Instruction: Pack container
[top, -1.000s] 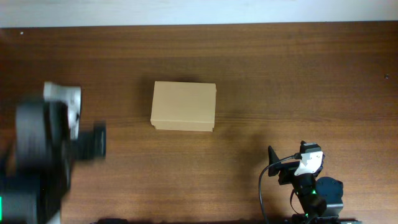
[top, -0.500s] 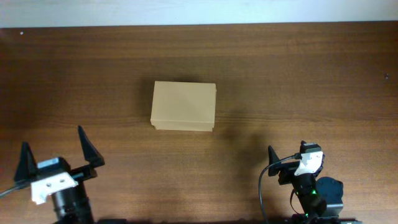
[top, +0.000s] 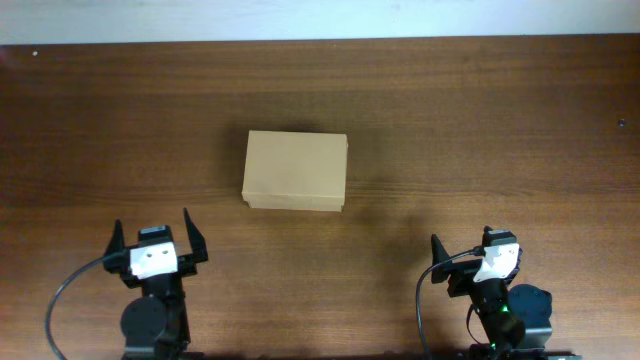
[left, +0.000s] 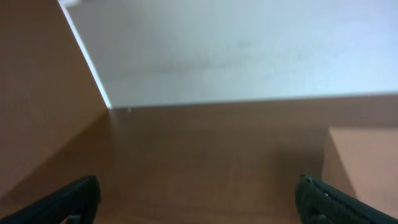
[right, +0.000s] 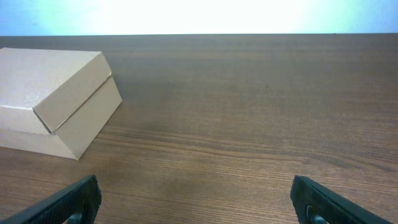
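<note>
The container (top: 295, 171), a tan cardboard box with its flap lid shut, lies at the middle of the dark wooden table. My left gripper (top: 153, 234) is open and empty at the front left, apart from the box. My right gripper (top: 468, 250) is open and empty at the front right. In the left wrist view the open fingers (left: 199, 202) frame bare table, with the box's corner (left: 367, 162) at the right edge. In the right wrist view the open fingers (right: 196, 202) frame bare table, with the box (right: 56, 93) at the far left.
The wooden table (top: 480, 110) ends at a pale wall (top: 320, 18) along the far side. Black cables loop beside each arm base at the front edge (top: 60, 310).
The left arm has swung in from the left edge and is still moving at the front left, fingers open and pointing toward the far side. The right arm and the box have not moved.
</note>
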